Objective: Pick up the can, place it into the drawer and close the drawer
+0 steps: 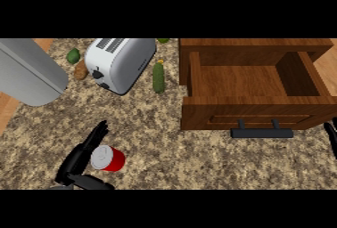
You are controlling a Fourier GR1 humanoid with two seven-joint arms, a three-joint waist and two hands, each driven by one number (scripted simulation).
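Note:
A red can [109, 159] with a silver lid lies on the speckled counter at the lower left. My left hand [77, 162] is against its left side, fingers [97, 133] stretched straight past it and the thumb [92, 182] out below it; the hand is open. A wooden drawer [253, 113] stands pulled open at the upper right, its inside bare, with a black handle [262, 132] on its front. My right hand [331, 139] rests open at the right edge, just right of the handle; only its fingers show.
A white toaster [118, 62] stands at the back, with a green cucumber [158, 78] between it and the drawer. A green fruit [73, 55] and a brown vegetable [81, 70] lie left of the toaster. A large grey rounded object [30, 71] fills the upper left.

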